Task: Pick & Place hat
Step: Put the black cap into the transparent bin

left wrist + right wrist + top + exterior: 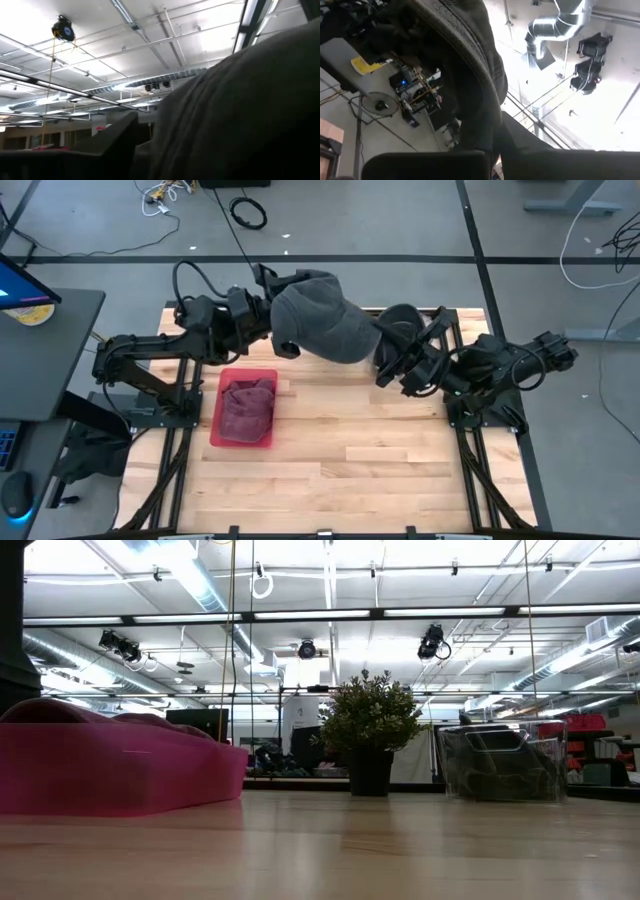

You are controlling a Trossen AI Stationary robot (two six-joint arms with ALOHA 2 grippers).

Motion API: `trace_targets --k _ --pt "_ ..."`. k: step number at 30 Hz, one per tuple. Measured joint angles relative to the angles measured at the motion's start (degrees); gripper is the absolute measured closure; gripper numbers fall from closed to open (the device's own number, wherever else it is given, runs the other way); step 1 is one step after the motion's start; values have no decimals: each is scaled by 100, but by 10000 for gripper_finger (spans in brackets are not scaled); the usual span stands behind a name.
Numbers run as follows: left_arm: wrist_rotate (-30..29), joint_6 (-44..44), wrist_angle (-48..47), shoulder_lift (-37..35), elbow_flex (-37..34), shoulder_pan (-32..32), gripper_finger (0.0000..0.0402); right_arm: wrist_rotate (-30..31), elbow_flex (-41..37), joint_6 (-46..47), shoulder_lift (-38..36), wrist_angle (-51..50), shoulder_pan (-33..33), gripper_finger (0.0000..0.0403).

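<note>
Hat [322, 317] hangs in the air between the two grippers, lifted well above the far edge of the wooden table [340, 480], its long axis running from the left gripper [268, 315] across to the right gripper [392, 352]. It is a grey cap of soft, felt-like cloth, with a domed crown that sags and creases under its own weight.

In the right wrist view a stitched edge of the cloth [470, 65] runs straight down into the right gripper's fingers, which are pinched together on it, so this arm carries the load. The left gripper sits at the opposite end of the cap; the right part of its wrist view is covered by grey cloth [250, 110] lying right against it, but whether its fingers hold the cloth or stand apart I cannot tell.

Below the left gripper, towards the near side of the table, sits a red bin [244, 408] with a maroon cloth [247, 406] bundled inside. In the low view its translucent pink wall [110, 775] shows at table level.

Judging by this, the coming move depends on the right gripper's hold, since the limp fabric will droop from whichever end is held.
</note>
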Motion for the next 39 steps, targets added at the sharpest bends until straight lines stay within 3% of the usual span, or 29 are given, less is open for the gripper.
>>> trace_targets --k 6,13,19,26,32,39 --pt "-277 32 -2 0 0 -4 67 383 0 13 -204 37 210 396" --pt "-951 11 -229 -2 0 -2 17 890 0 -87 -437 17 468 396" --pt "-1539 -257 -561 -2 0 -11 10 1560 0 -178 -620 -20 786 396" --pt "-2092 -238 -633 -2 0 -46 10 1714 0 -105 -755 -34 1097 397" --pt "-3124 30 -1189 -4 0 -203 10 1932 0 13 -898 -224 1135 397" --pt "-4085 -274 -2062 -4 0 -546 10 2235 0 251 -1128 -643 1071 397"
